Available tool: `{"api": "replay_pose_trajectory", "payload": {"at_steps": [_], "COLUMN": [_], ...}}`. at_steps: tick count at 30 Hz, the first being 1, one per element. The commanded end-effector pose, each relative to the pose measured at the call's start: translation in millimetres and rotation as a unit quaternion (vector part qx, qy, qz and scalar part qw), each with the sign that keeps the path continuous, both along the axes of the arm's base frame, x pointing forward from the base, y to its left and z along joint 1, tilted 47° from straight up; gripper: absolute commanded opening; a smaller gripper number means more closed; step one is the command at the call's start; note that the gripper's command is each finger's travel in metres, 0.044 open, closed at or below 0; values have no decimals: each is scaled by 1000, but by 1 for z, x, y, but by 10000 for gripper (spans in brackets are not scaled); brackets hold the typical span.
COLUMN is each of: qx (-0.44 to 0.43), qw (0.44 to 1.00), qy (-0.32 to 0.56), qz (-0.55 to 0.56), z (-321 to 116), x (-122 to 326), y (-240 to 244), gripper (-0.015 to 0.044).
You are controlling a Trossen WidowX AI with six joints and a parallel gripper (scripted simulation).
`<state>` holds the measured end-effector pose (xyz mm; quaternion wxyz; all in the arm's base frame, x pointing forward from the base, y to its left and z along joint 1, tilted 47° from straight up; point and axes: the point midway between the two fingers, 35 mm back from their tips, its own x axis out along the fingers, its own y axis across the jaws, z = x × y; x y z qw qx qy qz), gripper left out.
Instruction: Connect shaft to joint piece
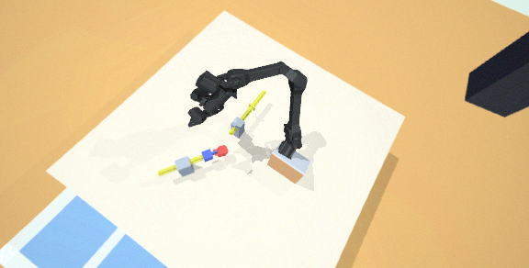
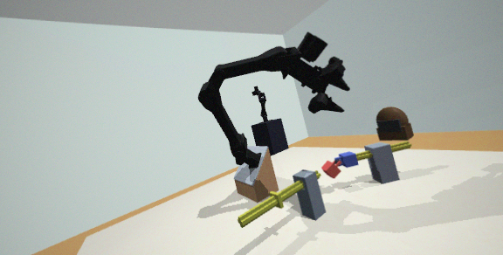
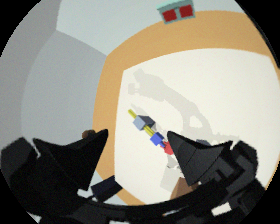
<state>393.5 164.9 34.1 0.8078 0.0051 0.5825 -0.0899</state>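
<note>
The red joint piece [image 1: 222,150] [image 2: 331,168] [image 3: 167,148] hangs by its hinge on the blue piece [image 1: 208,155] [image 2: 348,159] [image 3: 157,139] at the end of the first yellow shaft [image 1: 164,172] [image 2: 401,147]. Its opening cannot be made out. That shaft sits in a grey block [image 1: 185,166] [image 2: 384,164]. The second yellow shaft [image 1: 259,98] [image 2: 258,210], with a crosspiece, passes through another grey block [image 1: 237,127] [image 2: 311,195]. Its short end sticks out towards the red piece, apart from it. My gripper [image 2: 346,99] [image 3: 139,133] is open and empty, high above the table, touching nothing.
The arm's base stands on a wedge-shaped mount [image 1: 286,168] [image 2: 257,188] near both shafts. The white table top [image 1: 257,218] [image 2: 144,238] carries both blocks. A dark box [image 1: 500,85] [image 2: 271,136] and a brown domed object [image 2: 393,122] stand farther off.
</note>
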Motion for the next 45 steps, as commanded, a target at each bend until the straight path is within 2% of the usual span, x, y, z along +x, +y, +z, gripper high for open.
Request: {"api": "replay_pose_trajectory", "payload": {"at_steps": [1,11,21,28,45], "qx": [-48,-176,-305,-305,-239], "qw": [997,972,926,926,908], "qy": [47,139,198,193,55], "qz": [-27,-75,-97,-107,-340], "z": [-28,-72,-92,-93,-96], "x": [-21,-72,-115,-116,-118], "y": [-13,-47,-79,-80,-85], "gripper": [440,440,440,440,440]}}
